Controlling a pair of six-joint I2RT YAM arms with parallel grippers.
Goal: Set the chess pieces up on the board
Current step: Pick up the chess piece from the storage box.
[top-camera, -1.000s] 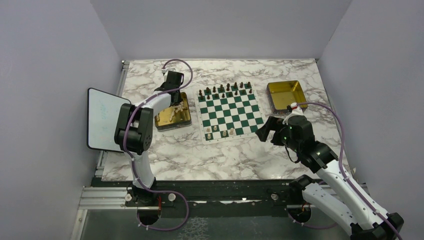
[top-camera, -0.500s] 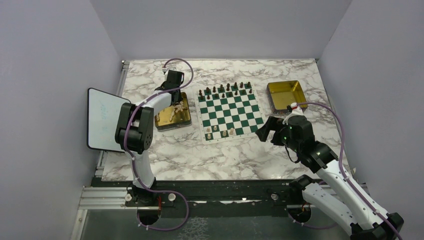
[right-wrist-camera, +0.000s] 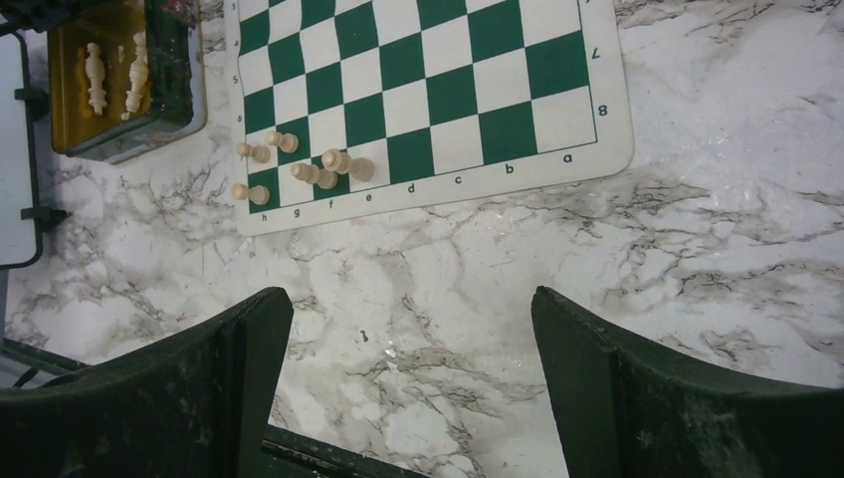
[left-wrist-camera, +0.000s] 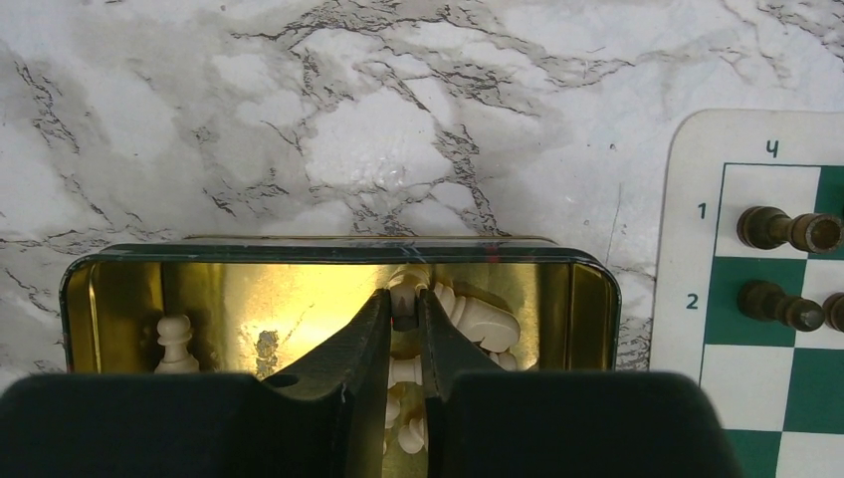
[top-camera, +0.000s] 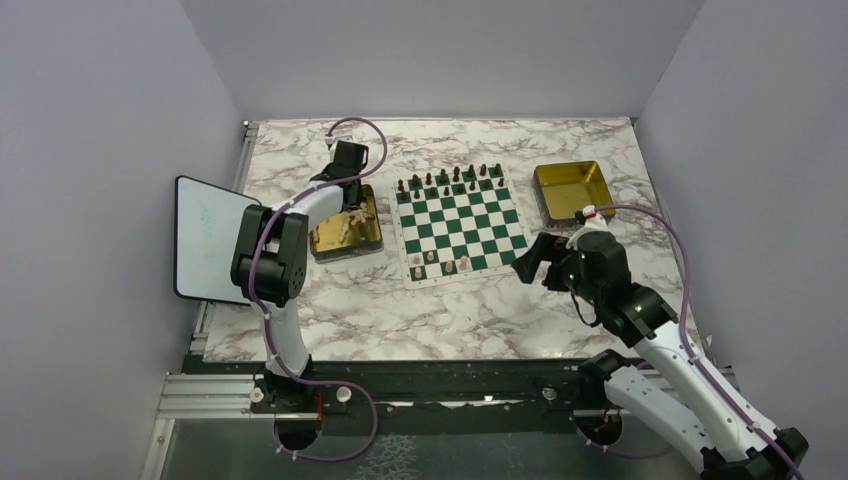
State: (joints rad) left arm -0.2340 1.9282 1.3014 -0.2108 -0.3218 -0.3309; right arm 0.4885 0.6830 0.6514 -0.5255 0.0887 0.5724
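Note:
The green and white board (top-camera: 470,226) lies mid-table. Several cream chess pieces (top-camera: 447,264) stand in its near-left corner, and they also show in the right wrist view (right-wrist-camera: 304,171). My left gripper (top-camera: 350,205) is down inside the left gold tray (top-camera: 330,247). In the left wrist view the left gripper (left-wrist-camera: 405,299) is shut on a cream chess piece (left-wrist-camera: 407,295), with more cream pieces (left-wrist-camera: 485,321) lying in the tray beside it. My right gripper (top-camera: 530,262) is open and empty above the marble by the board's near-right corner, and shows wide open in its wrist view (right-wrist-camera: 410,299).
Dark brown pieces (top-camera: 450,181) fill the board's far rows, and three show in the left wrist view (left-wrist-camera: 786,229). A second gold tray (top-camera: 570,188) sits at the back right. A white tablet (top-camera: 205,240) stands at the table's left edge.

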